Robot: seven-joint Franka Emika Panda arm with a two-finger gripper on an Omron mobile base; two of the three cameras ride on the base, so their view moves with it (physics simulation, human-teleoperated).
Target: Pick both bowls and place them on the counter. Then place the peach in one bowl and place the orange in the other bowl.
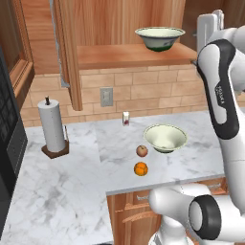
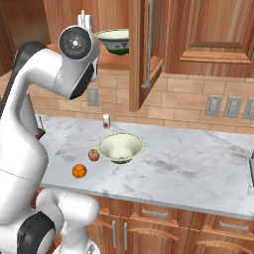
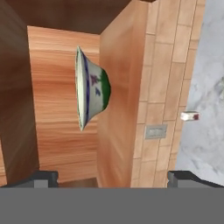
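Still ahead of us are the shelf bowl and both fruit placements. Going left to right in the left base view, we pass the paper towel roll (image 1: 52, 128) on its wooden stand, the wall outlet (image 1: 106, 96), a small carton (image 1: 126, 118) by the backsplash, then the peach (image 1: 141, 151) with the orange (image 1: 140, 169) just in front of it, nearer the counter (image 1: 57, 191) edge, and one bowl (image 1: 165, 138) upright on the marble just beside the peach. The second bowl (image 1: 160, 38) sits on the brown wooden shelf (image 1: 124, 55) above, rim up.

Our gripper (image 3: 112, 178) is raised toward that shelf with its fingertips (image 3: 41, 177) spread wide and nothing between them. In the hand view the camera is rolled, so the shelf bowl (image 3: 91, 87) looks tipped on its side; in the room it stands upright, its mouth facing the ceiling and its dark green base on the shelf. Being round, it has no long axis across; only its short vertical axis matters.

We judge the risks to be these: the flared rim gives the fingers a thin, slanted hold, so a shallow grasp could let the bowl slip and drop onto the counter. The cabinet side wall beside the bowl could also catch the hand as we reach in. Carrying the bowl down, we could knock the fruit and set them rolling toward the edge.
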